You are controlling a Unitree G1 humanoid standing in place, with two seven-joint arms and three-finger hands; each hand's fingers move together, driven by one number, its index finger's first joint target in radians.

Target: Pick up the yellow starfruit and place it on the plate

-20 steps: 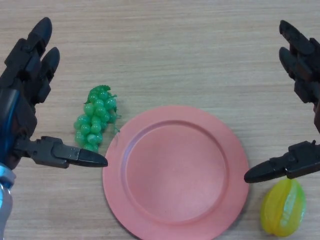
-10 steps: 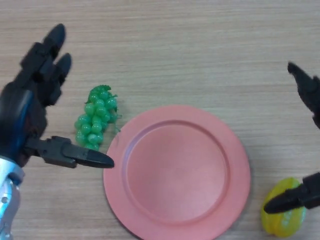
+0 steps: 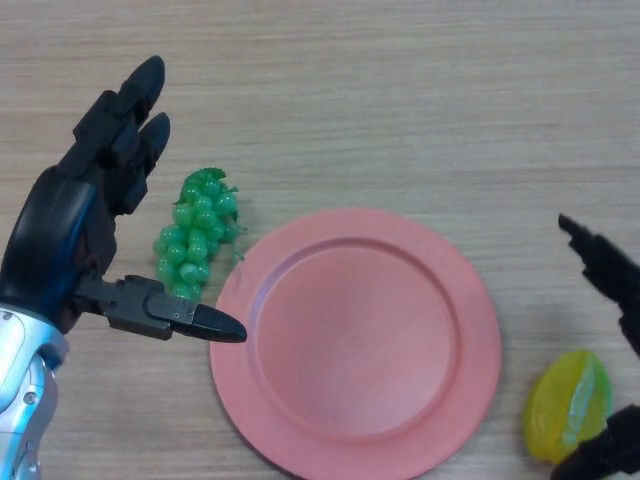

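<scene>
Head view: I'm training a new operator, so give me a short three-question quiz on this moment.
1. True or false: the yellow starfruit lies on the round pink plate.
2. What lies between the left hand and the plate? A) bunch of green grapes B) banana C) cup
3. Fill in: the right hand is at the picture's ____ edge, fingers around the starfruit but not closed.

Key: 1 false; 2 A; 3 right.

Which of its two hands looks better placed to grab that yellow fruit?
The right hand: open, right beside the yellow starfruit. The left hand hangs by the green grapes, across the plate.
</scene>
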